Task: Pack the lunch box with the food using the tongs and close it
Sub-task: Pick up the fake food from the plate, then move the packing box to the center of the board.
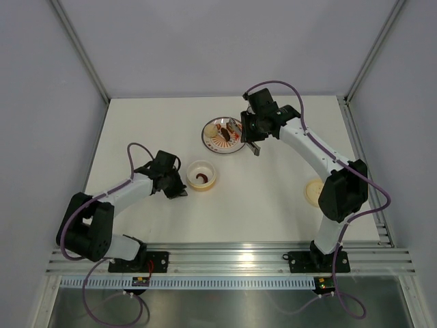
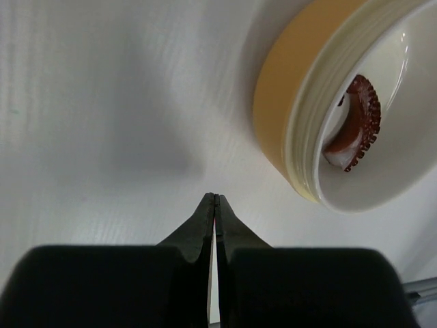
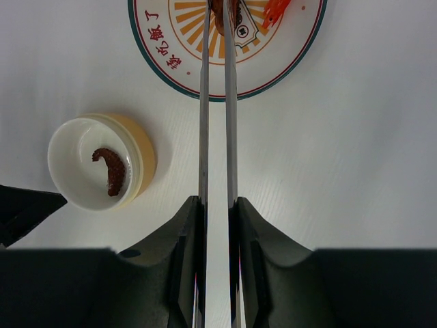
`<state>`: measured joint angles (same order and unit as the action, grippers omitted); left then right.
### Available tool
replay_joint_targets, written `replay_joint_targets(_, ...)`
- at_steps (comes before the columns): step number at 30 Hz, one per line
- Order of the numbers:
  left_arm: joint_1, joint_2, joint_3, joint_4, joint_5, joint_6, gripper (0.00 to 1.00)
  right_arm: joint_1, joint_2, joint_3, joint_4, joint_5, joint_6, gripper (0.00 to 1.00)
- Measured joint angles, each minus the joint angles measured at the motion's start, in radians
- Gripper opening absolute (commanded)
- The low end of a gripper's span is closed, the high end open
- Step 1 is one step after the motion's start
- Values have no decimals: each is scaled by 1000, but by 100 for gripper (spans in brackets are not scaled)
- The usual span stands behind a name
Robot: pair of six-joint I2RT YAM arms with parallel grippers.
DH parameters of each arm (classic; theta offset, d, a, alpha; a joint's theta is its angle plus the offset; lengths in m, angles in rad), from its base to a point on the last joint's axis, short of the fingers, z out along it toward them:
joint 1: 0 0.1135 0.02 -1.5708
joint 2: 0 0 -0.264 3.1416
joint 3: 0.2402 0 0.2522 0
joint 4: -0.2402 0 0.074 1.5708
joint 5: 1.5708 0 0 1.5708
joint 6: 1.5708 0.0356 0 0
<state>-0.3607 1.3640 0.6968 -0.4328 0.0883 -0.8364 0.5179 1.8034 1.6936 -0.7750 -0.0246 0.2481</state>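
Tongs [image 3: 203, 102] gripped by right pincer [image 3: 217, 202] reach plate [image 3: 287, 61]; left pincer [image 2: 215, 199] closed beside lunch box [image 2: 273, 116].

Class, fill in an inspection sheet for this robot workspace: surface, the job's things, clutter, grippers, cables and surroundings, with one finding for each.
Surface: white table, flat and evenly lit.
Job's things: small round cream-yellow plastic lunch box is open, with one curled brown food piece inside. Long silver metal tongs reach over the red-and-white patterned plate, which holds a brown piece and an orange piece. Flat cream disc lid lies apart, partly hidden by the right arm.
Clutter: nothing seen.
Grippers: left gripper is shut and empty, apart from the lunch box. Right gripper is shut on the tongs.
Cables: purple cables loop along both arms.
Surroundings: pale walls; metal rail at the near edge.
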Motion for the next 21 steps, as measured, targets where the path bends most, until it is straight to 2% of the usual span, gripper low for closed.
replay_joint_targets(8,-37,101,32,65,19,-14,0,0,-40,-31,0,-3,2,0)
replay_joint_targets(21,-39,237,179,84,16,2,0,11,-100,-60,0,-15,14,0)
